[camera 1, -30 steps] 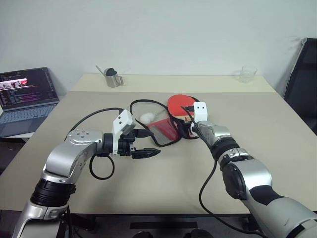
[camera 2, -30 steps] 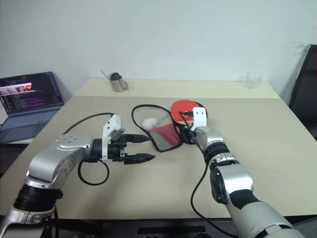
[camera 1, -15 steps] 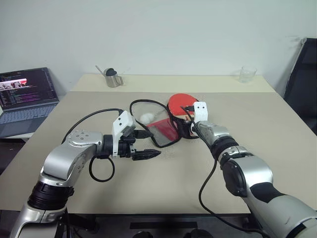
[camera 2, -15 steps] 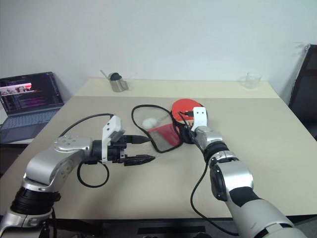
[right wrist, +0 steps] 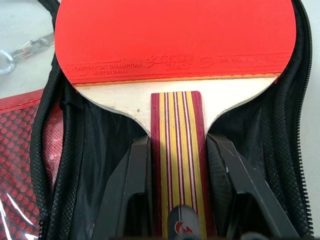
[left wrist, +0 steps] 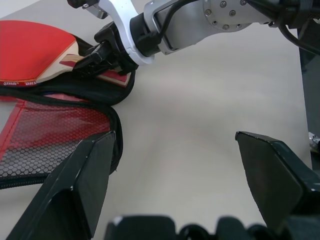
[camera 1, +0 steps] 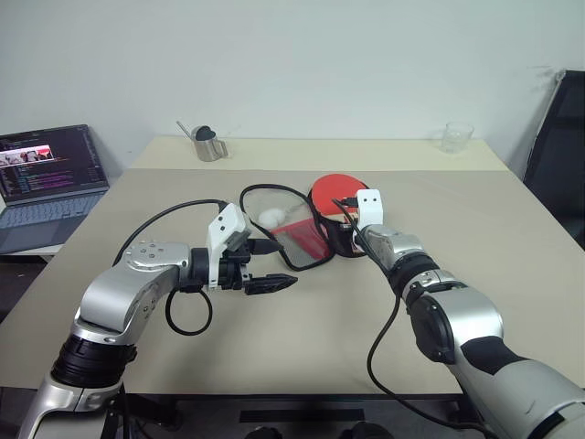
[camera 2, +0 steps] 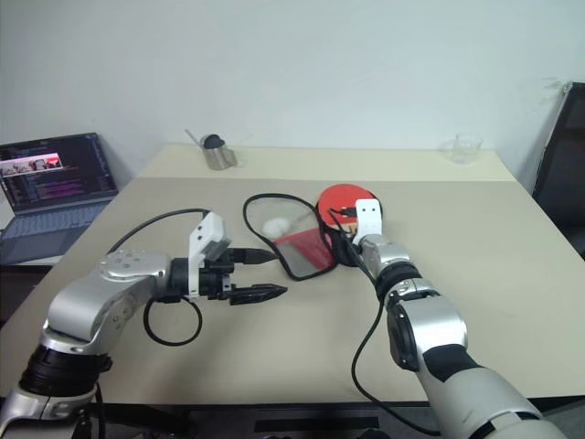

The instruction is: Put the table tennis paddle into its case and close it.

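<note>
Left pincer (camera 1: 274,265) wide open, hovering over beige desk (camera 1: 302,329). Beside it the unzipped black-and-red soft case (camera 1: 297,240) lies open; red rubber-faced wooden paddle (right wrist: 175,45) lies in it. Right pincer (right wrist: 175,185) fingers flank the handle; grip unclear.

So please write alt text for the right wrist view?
A red table tennis paddle lies in an open black case, its striped handle between the right gripper jaws. The case's red mesh flap lies open alongside.
</note>
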Controlling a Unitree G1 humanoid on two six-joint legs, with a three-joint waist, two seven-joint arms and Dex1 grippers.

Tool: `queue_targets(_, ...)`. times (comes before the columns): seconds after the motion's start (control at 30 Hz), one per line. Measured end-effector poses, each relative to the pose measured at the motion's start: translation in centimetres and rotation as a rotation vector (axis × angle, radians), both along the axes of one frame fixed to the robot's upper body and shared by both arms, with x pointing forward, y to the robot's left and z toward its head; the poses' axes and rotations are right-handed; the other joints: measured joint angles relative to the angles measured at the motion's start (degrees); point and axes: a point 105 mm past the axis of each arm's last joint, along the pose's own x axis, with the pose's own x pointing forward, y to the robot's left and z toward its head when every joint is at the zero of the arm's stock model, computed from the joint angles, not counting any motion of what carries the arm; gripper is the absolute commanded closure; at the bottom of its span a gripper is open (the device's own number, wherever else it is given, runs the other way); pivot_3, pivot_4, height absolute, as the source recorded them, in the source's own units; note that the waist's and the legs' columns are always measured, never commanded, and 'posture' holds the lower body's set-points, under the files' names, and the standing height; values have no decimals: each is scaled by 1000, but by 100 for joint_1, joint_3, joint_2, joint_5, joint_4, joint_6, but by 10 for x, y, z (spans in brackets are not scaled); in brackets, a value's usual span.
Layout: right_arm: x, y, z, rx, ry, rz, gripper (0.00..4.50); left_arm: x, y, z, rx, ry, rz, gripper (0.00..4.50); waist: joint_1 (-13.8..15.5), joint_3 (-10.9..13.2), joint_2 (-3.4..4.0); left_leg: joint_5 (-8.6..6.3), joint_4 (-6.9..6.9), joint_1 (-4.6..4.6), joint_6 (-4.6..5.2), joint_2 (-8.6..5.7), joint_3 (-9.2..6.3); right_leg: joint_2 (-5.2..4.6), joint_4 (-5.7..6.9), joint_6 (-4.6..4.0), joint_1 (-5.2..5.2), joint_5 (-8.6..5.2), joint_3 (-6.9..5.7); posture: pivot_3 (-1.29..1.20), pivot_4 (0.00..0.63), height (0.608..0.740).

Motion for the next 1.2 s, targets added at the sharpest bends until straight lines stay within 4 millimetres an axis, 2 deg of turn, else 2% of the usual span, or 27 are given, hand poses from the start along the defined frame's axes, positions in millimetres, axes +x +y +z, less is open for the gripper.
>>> queue_targets(0.2, 0, 0, 1, 9, -2, -4, 64, 0, 0, 0, 0, 0, 0, 275, -1, 0, 0, 1, 1, 5, -2, 0, 0, 0, 8, 1, 2, -1, 1, 0, 150, 740)
queue_targets(0.37, 1, -4, 2, 11, -2, -5, 24, 0, 0, 0, 1, -1, -3, 275, 0, 0, 0, 2, 2, 6, -3, -1, 0, 0, 9, 1, 2, -1, 1, 0, 150, 740)
queue_targets(0.47, 3, -13, 10, 11, -10, 0, 24, 1, -1, 1, 1, -6, -10, 275, 2, 0, 0, 2, 2, 6, -3, -1, 0, 0, 9, 1, 2, -1, 1, 0, 150, 740)
queue_targets(0.53, 6, -20, 24, 21, -29, 12, 24, 3, -2, 5, -1, -16, -20, 275, 7, 0, 0, 2, 2, 5, -3, -1, -1, 0, 9, 3, 2, -2, 0, 0, 150, 740)
queue_targets(0.63, 6, -38, 60, 35, -102, 18, 24, 6, -3, 11, -7, -32, -37, 275, 15, 0, 0, 2, 1, 5, -3, -1, -3, 0, 7, 5, 3, -3, -1, 0, 150, 740)
queue_targets(0.7, -1, -55, 78, 44, -144, 11, 24, 8, -3, 14, -9, -41, -49, 275, 27, 0, 0, 2, 0, 5, -3, -1, -6, 0, 3, 5, 6, -4, -4, 0, 150, 740)
queue_targets(0.73, -5, -65, 80, 37, -149, -2, 24, 10, -3, 14, -10, -40, -49, 275, 29, -1, -1, 2, 0, 5, -3, -1, -7, 0, 1, 7, 7, -5, -5, 0, 150, 740)
queue_targets(0.83, -18, -86, 67, 27, -106, -40, 24, 13, -2, 15, -12, -42, -52, 275, 26, -1, -1, 2, 2, 6, -3, -1, -5, 0, 5, 8, 8, -6, -3, 0, 150, 740)
queue_targets(1.0, -35, -103, 22, 47, 26, -96, 24, 15, -14, 16, -18, -48, -106, 275, -2, 0, -1, 3, 5, 13, -3, -1, 1, 5, 13, 14, 7, -10, 4, 0, 150, 740)
queue_targets(1.07, -38, -96, 12, 63, 57, -91, 24, 18, -17, 15, -5, -56, -117, 275, -33, 0, -1, 3, 5, 16, -3, -1, 2, 9, 14, 13, 6, -9, 7, 0, 150, 740)
queue_targets(1.2, -39, -78, 8, 117, 72, -58, 24, 26, -15, 13, 4, -58, -89, 275, -57, 0, -1, 4, 4, 17, -4, 0, 0, 15, 16, 12, 6, -9, 6, 0, 150, 740)
